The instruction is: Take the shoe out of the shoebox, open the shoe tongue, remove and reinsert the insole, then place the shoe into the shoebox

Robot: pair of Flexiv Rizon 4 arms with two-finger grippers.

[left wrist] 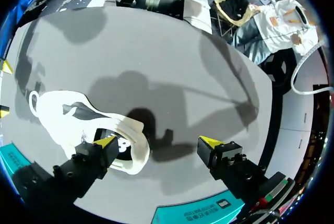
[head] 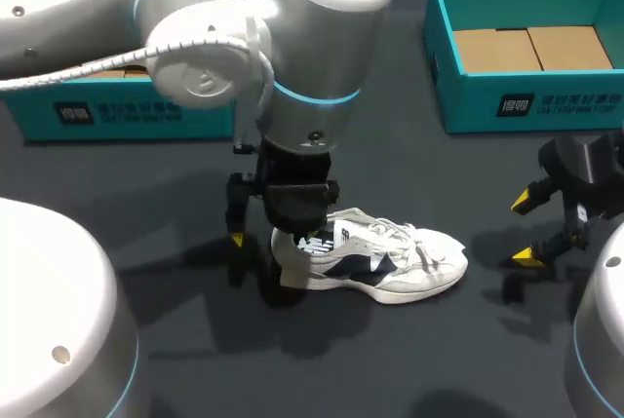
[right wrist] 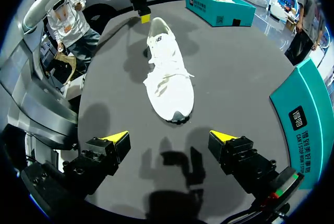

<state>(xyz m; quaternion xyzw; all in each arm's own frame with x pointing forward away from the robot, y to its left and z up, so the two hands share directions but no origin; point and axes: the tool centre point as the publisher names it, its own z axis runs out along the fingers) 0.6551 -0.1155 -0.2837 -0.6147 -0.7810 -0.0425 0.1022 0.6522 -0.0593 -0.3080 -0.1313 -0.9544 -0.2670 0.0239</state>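
Observation:
A white shoe (head: 390, 260) with dark navy side panels lies on its sole mid-table, toe pointing right. My left gripper (head: 275, 241) hangs over its heel, fingers spread wide. In the left wrist view the left gripper (left wrist: 158, 141) is open: one fingertip (left wrist: 107, 141) sits at the shoe's heel opening (left wrist: 125, 148), the other (left wrist: 209, 141) stands clear over bare table. My right gripper (head: 531, 228) waits open to the right of the toe. Seen from the right wrist, the shoe (right wrist: 167, 83) lies ahead of the open right gripper (right wrist: 169, 138), toe nearest.
An open teal shoebox (head: 468, 96) with a brown cardboard floor stands at the back right. A second teal box (head: 117, 111) sits at the back left, mostly hidden by my left arm. Dark table surface (head: 390, 360) lies in front of the shoe.

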